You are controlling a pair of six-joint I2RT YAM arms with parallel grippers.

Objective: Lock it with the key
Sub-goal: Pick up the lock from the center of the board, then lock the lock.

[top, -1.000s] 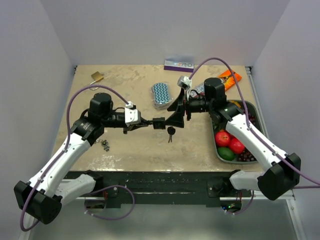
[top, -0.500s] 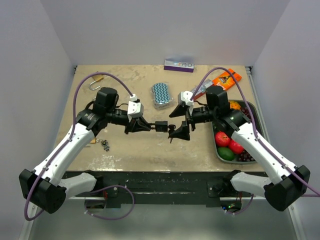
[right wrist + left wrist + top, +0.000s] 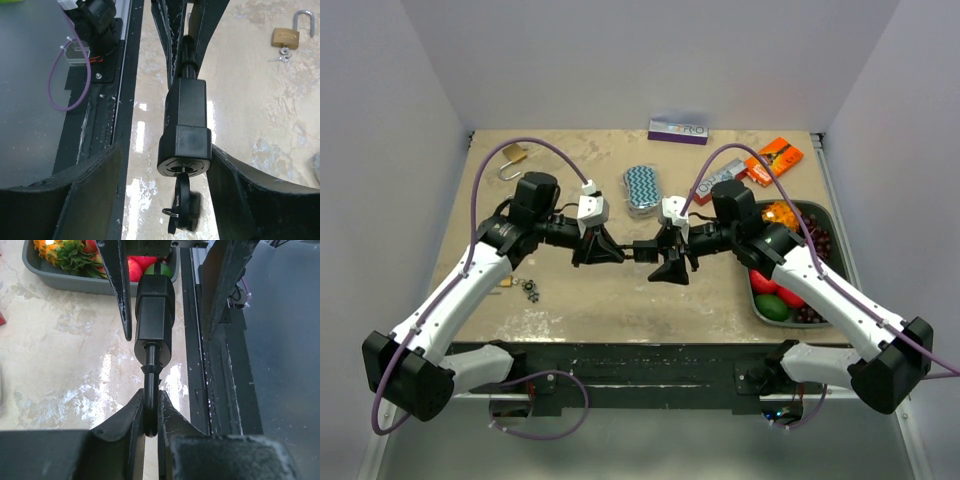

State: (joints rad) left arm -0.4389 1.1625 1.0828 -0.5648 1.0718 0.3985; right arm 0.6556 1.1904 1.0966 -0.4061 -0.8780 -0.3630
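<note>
Jaws of my left end effector are pinched tight on the shackle of the black padlock, holding it above the surface near the middle of the overhead frame. The lock body points away from that end effector toward my right end effector. Its jaws stand spread on either side of the body. In the right wrist view I see a clear gap on the left side. The right finger sits just beside the body, and I cannot tell whether it touches. The key is seated in the keyhole at the end of the body, its dark head hanging at the bottom centre of that view.

At the right edge of the overhead frame a grey tray holds red and green fruit. A blue zigzag pouch lies just beyond the two end effectors. A purple box sits at the back edge, and an orange packet lies at the upper right. A brass padlock, shackle open, lies at the upper left, well apart from the black one.
</note>
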